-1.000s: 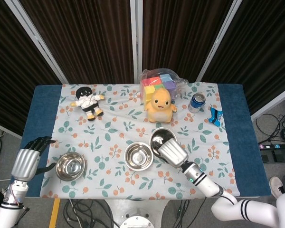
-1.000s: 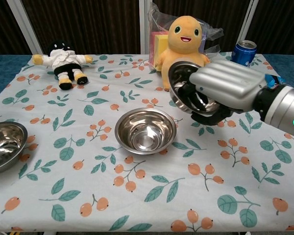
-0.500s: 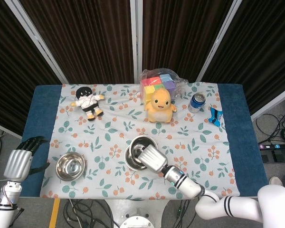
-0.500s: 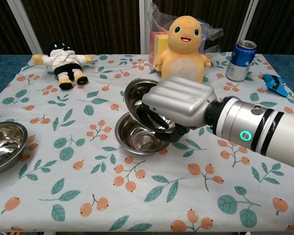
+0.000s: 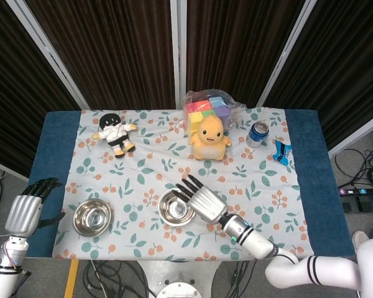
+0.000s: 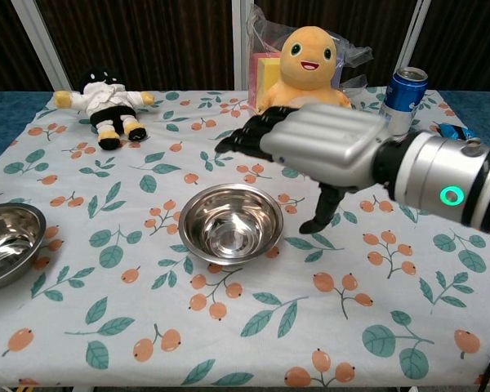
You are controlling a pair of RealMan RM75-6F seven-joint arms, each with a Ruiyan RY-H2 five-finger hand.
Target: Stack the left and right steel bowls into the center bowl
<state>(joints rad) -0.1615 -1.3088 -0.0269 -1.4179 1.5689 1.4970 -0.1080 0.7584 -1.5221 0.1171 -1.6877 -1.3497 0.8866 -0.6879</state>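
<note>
Just above the center bowl [image 6: 231, 224], the right hand [image 6: 327, 149] hovers with fingers spread, holding nothing; whether the right bowl already sits nested inside cannot be told for certain, though no separate bowl shows to that side. The left steel bowl [image 5: 91, 216] sits well to the left of the center bowl on the surface [image 5: 143, 167], untouched. The left hand [image 5: 26, 209], fingers loosely apart and empty, is beyond it, so the next move seems to call for that hand to reach in and grip the rim.

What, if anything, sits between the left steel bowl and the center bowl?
Nothing visible: only bare tablecloth lies between the left bowl and the center bowl. The right hand, open, hovers at the center bowl's far side.
</note>
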